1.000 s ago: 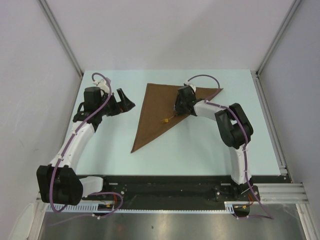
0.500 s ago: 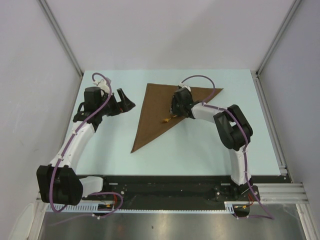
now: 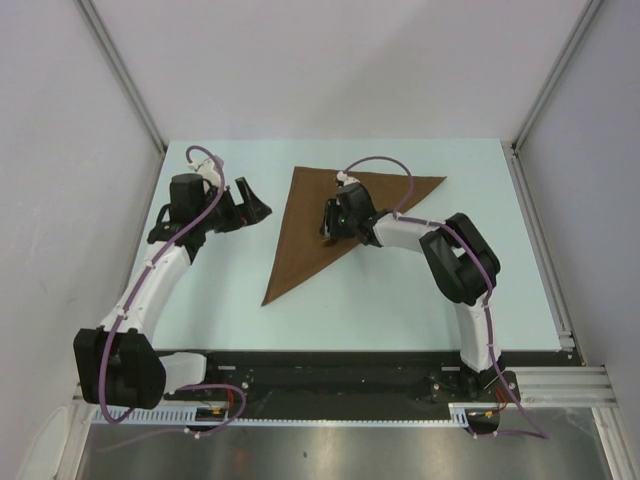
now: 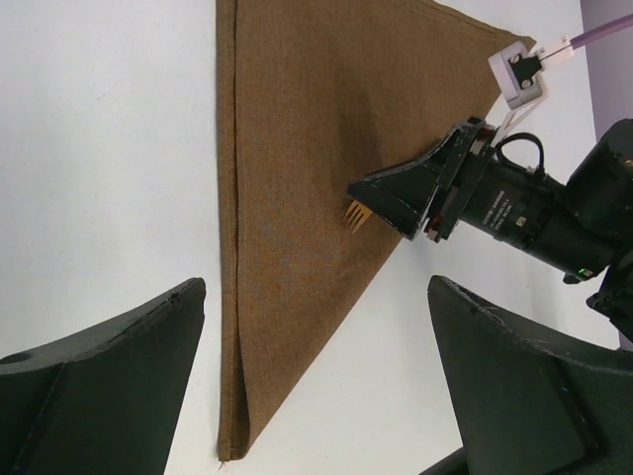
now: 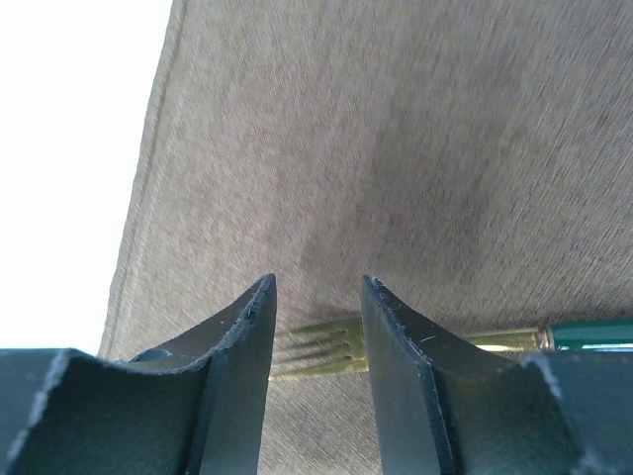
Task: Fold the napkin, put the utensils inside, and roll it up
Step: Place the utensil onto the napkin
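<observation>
I see the plain brown cloth napkin [image 3: 303,215] folded into a triangle on the pale table [image 3: 400,290], my right gripper [image 5: 316,297] low over its middle, jaws partly apart, slim gold-tined, dark-handled fork [image 5: 315,349] lying crosswise on the cloth under its tips, my left gripper [image 3: 255,205] spread wide, off the cloth to its left

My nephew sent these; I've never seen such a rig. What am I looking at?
Two robot arms are bolted at the near edge of a pale table. The wide picture looks down from above; the other two come from a camera on each wrist, so the dark wedges are that arm's own fingers. A brown napkin, folded into a triangle, lies on the table. The left claw hangs open beside it, empty. The right claw is over the napkin, jaws partly apart, a small gold-tined fork lying crosswise under its tips, apparently not clamped.
</observation>
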Robot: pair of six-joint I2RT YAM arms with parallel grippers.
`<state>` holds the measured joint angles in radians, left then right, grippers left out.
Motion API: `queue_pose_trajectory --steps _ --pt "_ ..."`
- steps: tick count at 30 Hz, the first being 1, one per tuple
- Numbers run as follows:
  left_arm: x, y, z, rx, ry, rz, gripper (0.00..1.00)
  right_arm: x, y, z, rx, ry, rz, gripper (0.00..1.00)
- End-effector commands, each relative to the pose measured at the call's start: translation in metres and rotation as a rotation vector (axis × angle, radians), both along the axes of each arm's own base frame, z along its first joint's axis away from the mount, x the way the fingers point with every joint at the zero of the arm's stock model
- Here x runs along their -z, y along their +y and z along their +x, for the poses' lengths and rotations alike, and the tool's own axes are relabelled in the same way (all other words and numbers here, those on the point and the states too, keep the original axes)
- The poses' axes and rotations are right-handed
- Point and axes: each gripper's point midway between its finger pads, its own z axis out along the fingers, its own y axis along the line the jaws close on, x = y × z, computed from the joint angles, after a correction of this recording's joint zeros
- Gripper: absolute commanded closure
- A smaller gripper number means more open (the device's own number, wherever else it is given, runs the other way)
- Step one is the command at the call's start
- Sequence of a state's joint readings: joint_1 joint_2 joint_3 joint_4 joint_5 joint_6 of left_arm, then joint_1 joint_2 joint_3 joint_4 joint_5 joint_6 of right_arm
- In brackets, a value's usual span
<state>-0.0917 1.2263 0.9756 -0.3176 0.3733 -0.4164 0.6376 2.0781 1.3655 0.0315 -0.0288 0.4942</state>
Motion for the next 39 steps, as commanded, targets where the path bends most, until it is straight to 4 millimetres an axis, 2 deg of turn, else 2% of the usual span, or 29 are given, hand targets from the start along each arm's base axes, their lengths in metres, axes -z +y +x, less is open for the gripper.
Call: queue_pose_trajectory --steps 1,8,12,14,18,19,22,23,25,26,29,30,32,34,35,36,39 --pt "-0.001 -0.006 0.0 0.03 -0.01 0.0 0.01 -0.016 0.0 -0.009 -0.051 -0.025 0.033 0.55" --pt "0.0 -0.007 0.0 0.033 -0.01 0.0 0.01 -0.006 0.0 -0.027 -0.097 0.019 0.04 0.55" --pt "0.0 -0.007 0.0 0.034 -0.008 0.003 0.01 -0.009 -0.003 -0.032 -0.097 0.018 0.046 0.55" --pt "0.0 -0.007 0.0 0.033 -0.008 0.004 0.01 -0.015 0.0 -0.032 -0.109 0.006 0.063 0.55" --pt "0.002 -0.007 0.0 0.032 -0.005 0.009 0.01 -0.053 0.0 -0.017 -0.107 -0.021 0.157 0.53" --pt "0.003 -0.007 0.0 0.032 0.0 0.01 0.01 -0.072 -0.014 -0.002 -0.073 -0.047 0.19 0.52" --pt "0.004 -0.005 0.001 0.028 0.0 0.018 0.01 -0.102 -0.044 0.02 0.002 -0.084 0.24 0.5" --pt "0.003 -0.005 0.001 0.027 0.0 0.019 0.0 -0.099 -0.075 0.036 0.076 -0.075 0.224 0.5" --pt "0.004 -0.005 0.001 0.027 0.0 0.022 0.0 -0.099 -0.104 0.049 0.134 -0.058 0.238 0.49" --pt "0.004 -0.005 0.001 0.026 0.002 0.023 0.0 -0.096 -0.139 0.063 0.205 -0.05 0.246 0.49" --pt "0.005 -0.004 0.002 0.027 0.006 0.028 0.0 -0.086 -0.181 0.08 0.283 -0.026 0.294 0.48" --pt "0.006 -0.004 0.002 0.024 0.006 0.031 0.0 -0.084 -0.212 0.091 0.347 -0.026 0.309 0.48" --pt "0.006 -0.003 0.002 0.022 0.008 0.037 0.0 -0.072 -0.235 0.102 0.388 -0.02 0.334 0.49" --pt "0.007 -0.002 0.003 0.019 0.01 0.042 0.0 -0.062 -0.273 0.115 0.47 -0.018 0.359 0.51" --pt "0.009 -0.002 0.003 0.02 0.015 0.043 0.0 -0.057 -0.284 0.119 0.494 -0.016 0.364 0.52" --pt "0.01 -0.001 0.003 0.017 0.02 0.044 0.0 -0.042 -0.3 0.125 0.53 0.0 0.361 0.53" --pt "0.012 -0.001 0.004 0.015 0.024 0.047 0.0 -0.02 -0.325 0.139 0.581 0.018 0.376 0.57"
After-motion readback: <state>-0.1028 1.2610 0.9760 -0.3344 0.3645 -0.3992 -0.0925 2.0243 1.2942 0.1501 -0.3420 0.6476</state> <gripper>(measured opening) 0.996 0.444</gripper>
